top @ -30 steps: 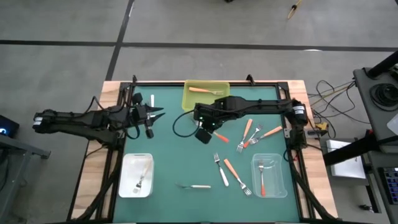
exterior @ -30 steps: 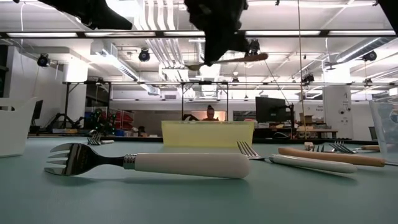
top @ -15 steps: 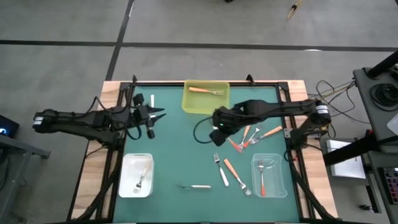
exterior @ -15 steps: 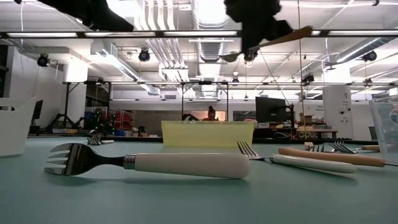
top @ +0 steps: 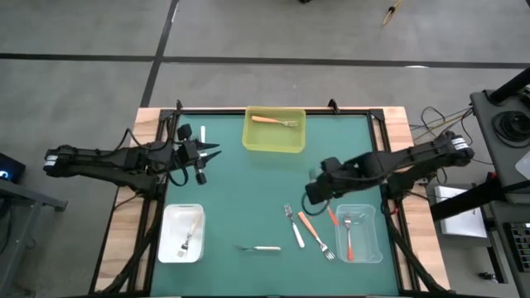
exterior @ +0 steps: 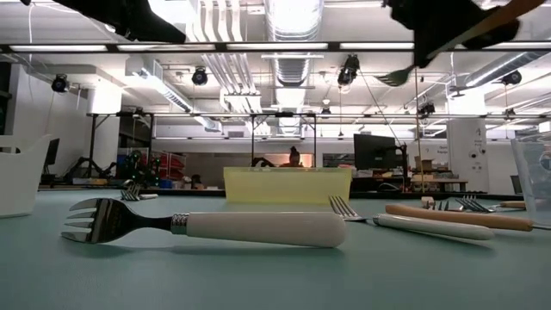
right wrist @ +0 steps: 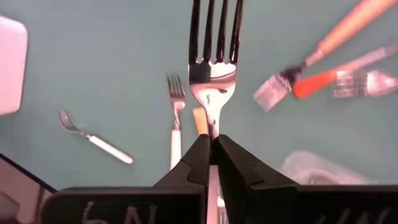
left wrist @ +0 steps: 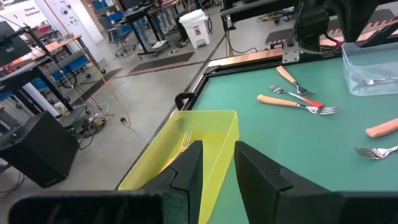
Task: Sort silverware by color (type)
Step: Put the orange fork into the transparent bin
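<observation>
From above, the right gripper (top: 317, 195) hangs over the green bench (top: 248, 182), at ten o'clock from the clear bin (top: 361, 234), which holds one red-orange fork (top: 349, 240); the yellow bin (top: 274, 130) holds a light orange fork (top: 273, 121), the white bin (top: 182, 233) a white fork (top: 190, 237). At bench level, a white-handled fork (exterior: 207, 226) lies nearest the camera. The left wrist view shows the left gripper (left wrist: 218, 163) with fingers parted, holding nothing. The right wrist view shows fingers clenched on the held fork (right wrist: 214, 59), tines projecting past the fingertips.
</observation>
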Robot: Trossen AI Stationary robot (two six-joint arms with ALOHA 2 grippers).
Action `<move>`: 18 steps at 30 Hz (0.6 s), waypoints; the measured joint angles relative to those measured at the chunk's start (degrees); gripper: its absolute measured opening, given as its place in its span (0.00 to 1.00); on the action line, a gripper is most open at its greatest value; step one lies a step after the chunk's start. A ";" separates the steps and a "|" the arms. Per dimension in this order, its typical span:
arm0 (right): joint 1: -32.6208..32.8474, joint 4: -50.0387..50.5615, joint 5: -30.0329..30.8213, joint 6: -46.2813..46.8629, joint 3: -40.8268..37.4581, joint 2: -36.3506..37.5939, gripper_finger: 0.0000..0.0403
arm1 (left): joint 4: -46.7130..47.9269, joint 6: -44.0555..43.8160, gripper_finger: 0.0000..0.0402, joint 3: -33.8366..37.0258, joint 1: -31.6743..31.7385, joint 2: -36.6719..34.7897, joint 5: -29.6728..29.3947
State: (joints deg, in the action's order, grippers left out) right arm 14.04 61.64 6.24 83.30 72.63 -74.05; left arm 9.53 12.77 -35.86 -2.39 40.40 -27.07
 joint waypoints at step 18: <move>11.87 8.24 -11.54 17.82 -7.49 2.00 0.03 | -0.57 1.29 0.19 0.00 -0.01 0.00 0.00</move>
State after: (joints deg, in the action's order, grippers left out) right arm 25.92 69.88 -5.30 101.12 65.14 -72.05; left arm 8.96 14.06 -35.86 -2.41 40.40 -27.07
